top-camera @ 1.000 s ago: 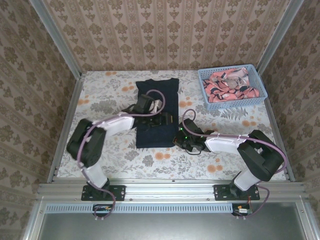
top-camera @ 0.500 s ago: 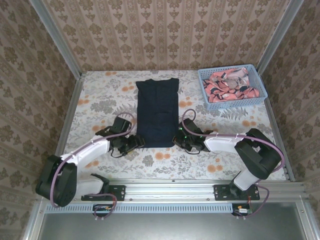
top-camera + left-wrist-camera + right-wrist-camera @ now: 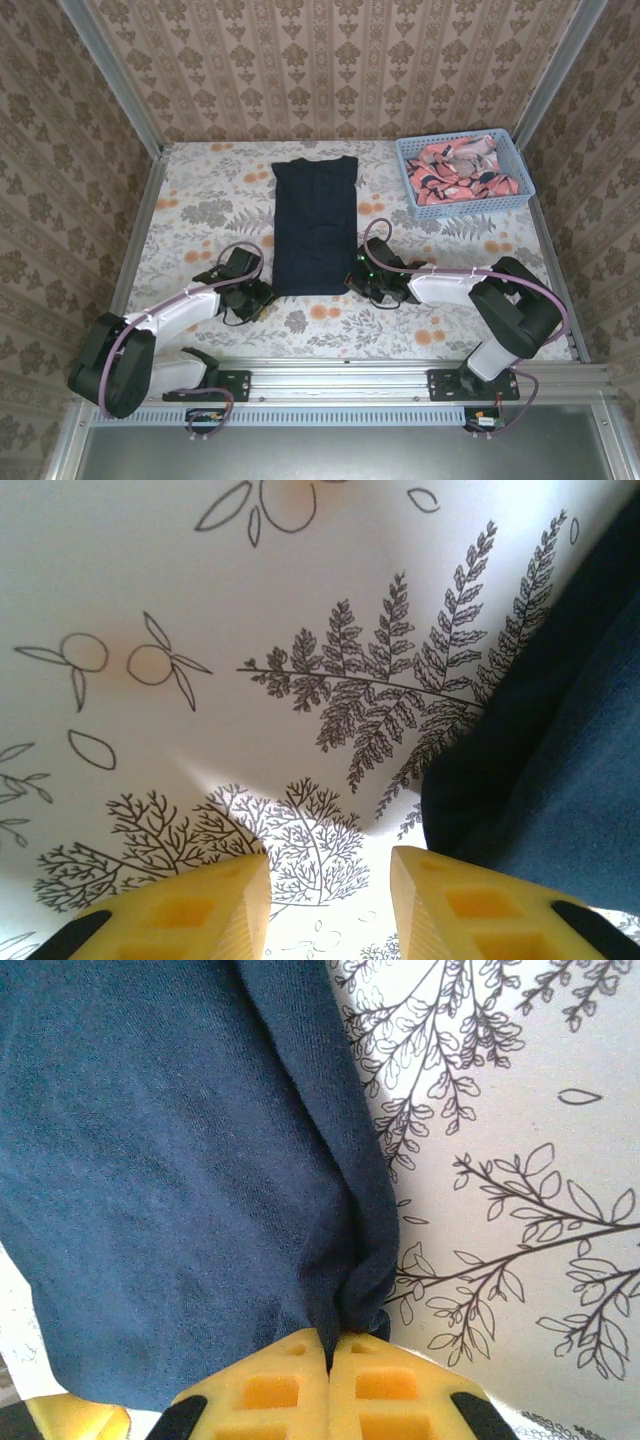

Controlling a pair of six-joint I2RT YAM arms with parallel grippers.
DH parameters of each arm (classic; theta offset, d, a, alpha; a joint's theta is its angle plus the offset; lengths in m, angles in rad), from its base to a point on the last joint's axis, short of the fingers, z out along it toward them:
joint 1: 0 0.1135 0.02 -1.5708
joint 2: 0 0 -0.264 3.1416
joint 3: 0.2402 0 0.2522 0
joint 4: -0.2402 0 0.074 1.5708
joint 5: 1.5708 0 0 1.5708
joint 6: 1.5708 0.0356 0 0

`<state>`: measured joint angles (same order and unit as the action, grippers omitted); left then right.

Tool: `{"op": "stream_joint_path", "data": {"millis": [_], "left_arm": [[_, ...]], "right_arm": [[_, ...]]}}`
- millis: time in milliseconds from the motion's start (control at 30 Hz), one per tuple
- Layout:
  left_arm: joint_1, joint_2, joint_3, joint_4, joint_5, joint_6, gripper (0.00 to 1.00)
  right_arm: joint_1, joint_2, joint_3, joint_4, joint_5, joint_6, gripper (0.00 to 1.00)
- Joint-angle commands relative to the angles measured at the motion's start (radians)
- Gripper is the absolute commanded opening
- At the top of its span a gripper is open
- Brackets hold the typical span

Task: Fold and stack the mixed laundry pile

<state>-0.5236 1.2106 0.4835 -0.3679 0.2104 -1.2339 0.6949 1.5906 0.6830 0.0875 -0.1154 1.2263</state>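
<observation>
The floral worktop (image 3: 200,210) carries the navy T-shirt (image 3: 315,225), laid mid-table as a long strip. The pink patterned garment (image 3: 462,168) sits in the blue basket (image 3: 470,208). The right pincer (image 3: 330,1345) is clamped on the shirt's near-right corner. The left pincer (image 3: 328,880), apart and empty, is beside the other corner. Likely next: grip there, then fold the near end away.

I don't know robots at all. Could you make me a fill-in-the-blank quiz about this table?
The light blue basket holds a ___ patterned garment. The right hand pinches the near ___ corner of the dark T-shirt. The left hand, beside the T-shirt, holds ___.
Missing words: pink; right; nothing.
</observation>
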Motion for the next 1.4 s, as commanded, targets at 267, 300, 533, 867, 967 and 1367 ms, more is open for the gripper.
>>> {"op": "stream_joint_path", "data": {"millis": [267, 300, 533, 867, 967, 1367], "left_arm": [[-0.023, -0.047, 0.043, 0.183, -0.03, -0.043, 0.42], [-0.023, -0.037, 0.051, 0.168, -0.036, -0.032, 0.41], [-0.023, 0.015, 0.034, 0.179, -0.033, -0.021, 0.38], [-0.047, 0.009, 0.02, 0.095, -0.035, -0.025, 0.38], [-0.05, 0.0, 0.014, 0.025, -0.031, -0.005, 0.38], [-0.036, 0.126, 0.04, 0.219, -0.041, -0.027, 0.38]], "right_arm": [[-0.005, 0.018, -0.007, 0.006, -0.009, -0.019, 0.0], [-0.005, 0.02, -0.005, 0.006, -0.01, -0.018, 0.0], [-0.004, 0.017, -0.008, 0.001, -0.006, -0.019, 0.0], [-0.005, 0.017, -0.004, -0.009, -0.002, -0.022, 0.0], [-0.005, 0.016, -0.003, -0.014, 0.003, -0.021, 0.0], [-0.004, -0.006, -0.007, -0.034, 0.016, -0.026, 0.0]]}}
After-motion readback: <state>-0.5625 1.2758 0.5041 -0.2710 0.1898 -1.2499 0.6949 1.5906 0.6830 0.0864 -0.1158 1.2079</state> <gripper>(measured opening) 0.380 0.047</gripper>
